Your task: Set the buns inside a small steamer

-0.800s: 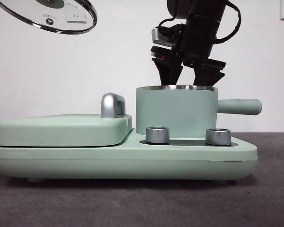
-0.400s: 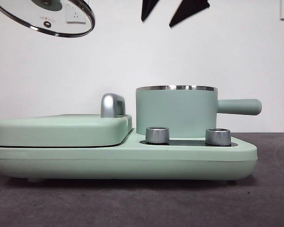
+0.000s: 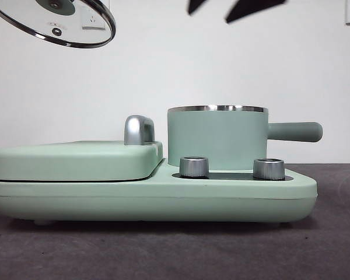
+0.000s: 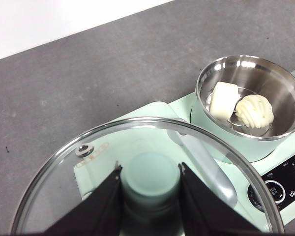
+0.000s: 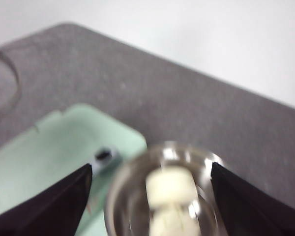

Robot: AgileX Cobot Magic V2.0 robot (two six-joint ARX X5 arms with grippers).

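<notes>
Both cream-white buns sit in the mint-green steamer pot. The left hand grips the round glass lid by its knob; it could slip. The right hand is wide, empty.

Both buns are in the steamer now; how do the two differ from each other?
The smooth bun is a plain rounded block with flat faces; the ridged bun is shell-shaped and grooved. The smooth one lies nearer the griddle cover side. Both are cream-white, similar in size, and sit side by side inside the small steamer.

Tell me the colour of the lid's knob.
Mint green; the knob shows best in the left wrist view.
</notes>
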